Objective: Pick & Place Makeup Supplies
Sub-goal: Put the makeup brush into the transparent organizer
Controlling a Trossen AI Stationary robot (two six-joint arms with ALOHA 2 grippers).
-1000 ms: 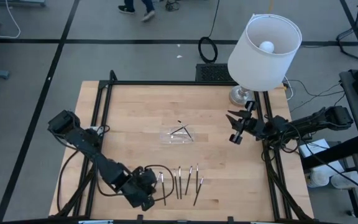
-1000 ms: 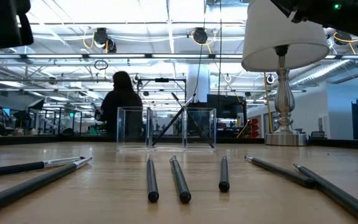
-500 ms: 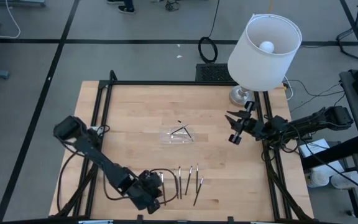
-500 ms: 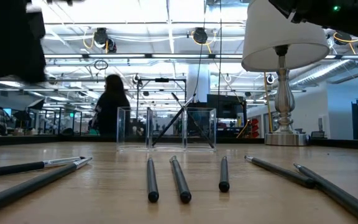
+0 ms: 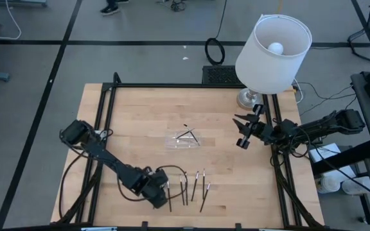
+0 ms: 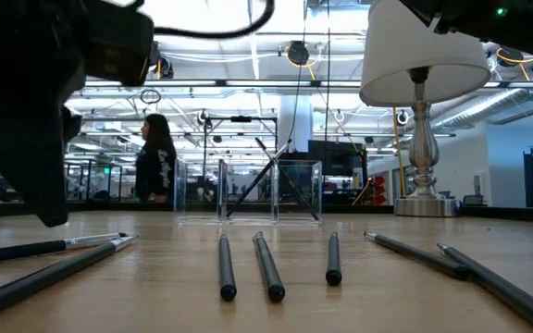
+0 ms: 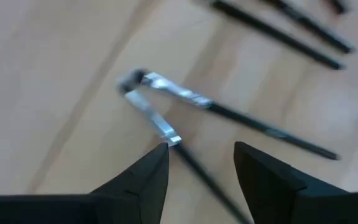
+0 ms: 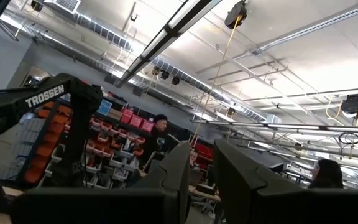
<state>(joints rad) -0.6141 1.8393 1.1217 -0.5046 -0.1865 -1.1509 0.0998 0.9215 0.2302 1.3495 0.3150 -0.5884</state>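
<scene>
The left gripper (image 7: 201, 163) is held low over the near edge of the table (image 5: 133, 115), its jaws parted narrowly and empty, straddling the end of one silver-tipped makeup stick (image 7: 185, 155) that lies touching a second silver-tipped stick (image 7: 229, 115) at the tips. Because the two meet there, both could be pinched or the neighbour knocked aside. The right gripper (image 5: 243, 131) is parked by the lamp (image 5: 273, 45), slightly parted.

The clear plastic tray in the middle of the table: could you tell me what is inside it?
Inside the clear tray, thin dark sticks lean crossed against its walls. Their exact number cannot be told, since they overlap in both views. The other sticks lie outside it on the table.
</scene>
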